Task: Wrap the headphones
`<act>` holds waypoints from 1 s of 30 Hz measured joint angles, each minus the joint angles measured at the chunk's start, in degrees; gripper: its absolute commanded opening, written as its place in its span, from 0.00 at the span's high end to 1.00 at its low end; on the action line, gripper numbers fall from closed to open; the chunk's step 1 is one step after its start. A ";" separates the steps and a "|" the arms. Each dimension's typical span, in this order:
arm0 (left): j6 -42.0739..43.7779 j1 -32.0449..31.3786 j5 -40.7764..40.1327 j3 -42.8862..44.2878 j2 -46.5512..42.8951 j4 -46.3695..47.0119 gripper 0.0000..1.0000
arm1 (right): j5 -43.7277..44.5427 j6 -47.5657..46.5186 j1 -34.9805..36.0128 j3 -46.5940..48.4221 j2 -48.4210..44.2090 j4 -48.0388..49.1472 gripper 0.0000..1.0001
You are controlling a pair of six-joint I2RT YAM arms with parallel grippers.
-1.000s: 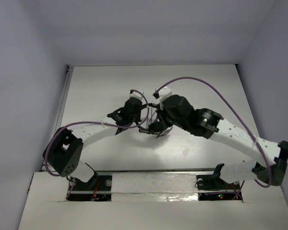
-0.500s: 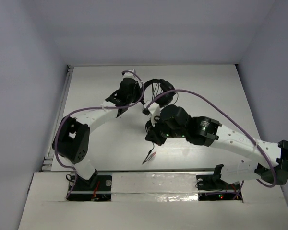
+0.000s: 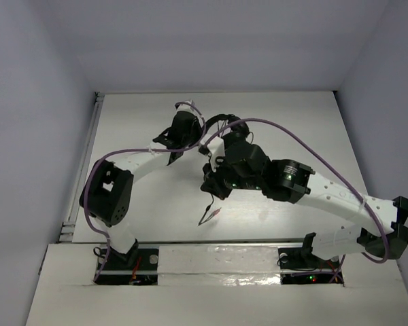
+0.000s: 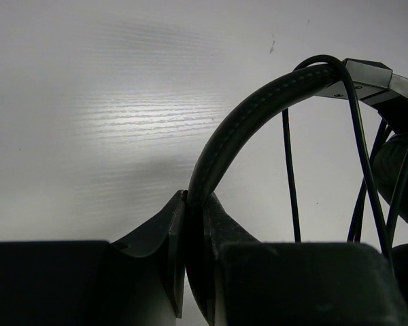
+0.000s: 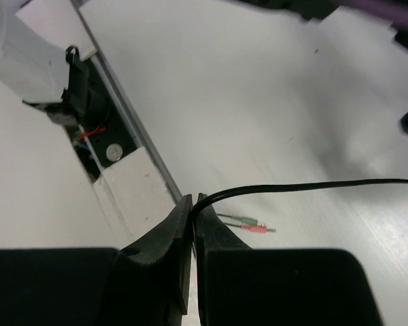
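The black headphones (image 3: 223,122) are held above the far middle of the table. My left gripper (image 3: 196,133) is shut on their padded headband (image 4: 258,109), which arcs up and right from between the fingers in the left wrist view. Several turns of thin black cable (image 4: 287,176) run across the headband, beside an earcup (image 4: 402,170) at the right edge. My right gripper (image 3: 209,191) is shut on the cable (image 5: 313,187) nearer the front. The cable's end, with a green and a red plug (image 5: 248,224), hangs in the air below it (image 3: 207,217).
The white table (image 3: 136,197) is walled in by grey panels on three sides. Thick purple robot cables (image 3: 313,146) arch over both arms. The arm bases and a metal rail (image 5: 115,95) sit along the near edge.
The left gripper carried the headphones away from the centre toward the back. The right gripper pulled the cable toward the front, and the plug end now dangles above the table.
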 measured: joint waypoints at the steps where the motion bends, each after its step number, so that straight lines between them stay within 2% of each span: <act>1: 0.66 -0.46 -0.48 -0.11 0.00 0.15 1.00 | 1.25 -0.44 -0.02 1.09 0.07 -0.04 1.00; 8: 5.97 -2.89 -2.14 -9.07 -4.48 2.38 1.00 | 13.66 -3.26 0.00 4.92 -0.57 -2.99 1.00; 15: 11.15 -4.61 -1.20 -20.48 -14.43 2.54 1.00 | 23.69 -5.42 0.35 4.90 -1.18 -6.80 1.00; 19: 15.02 -8.55 -2.64 -21.00 -18.86 0.48 1.00 | 26.45 -6.51 0.35 4.90 -1.55 -10.05 1.00; 23: 17.18 -13.05 -3.65 -21.03 -19.26 -1.36 1.00 | 28.85 -6.78 0.35 5.14 -1.33 -15.56 1.00; 30: 18.82 -13.55 -6.38 -22.12 -19.04 -4.35 1.00 | 32.17 -5.40 0.35 5.99 0.74 -22.91 1.00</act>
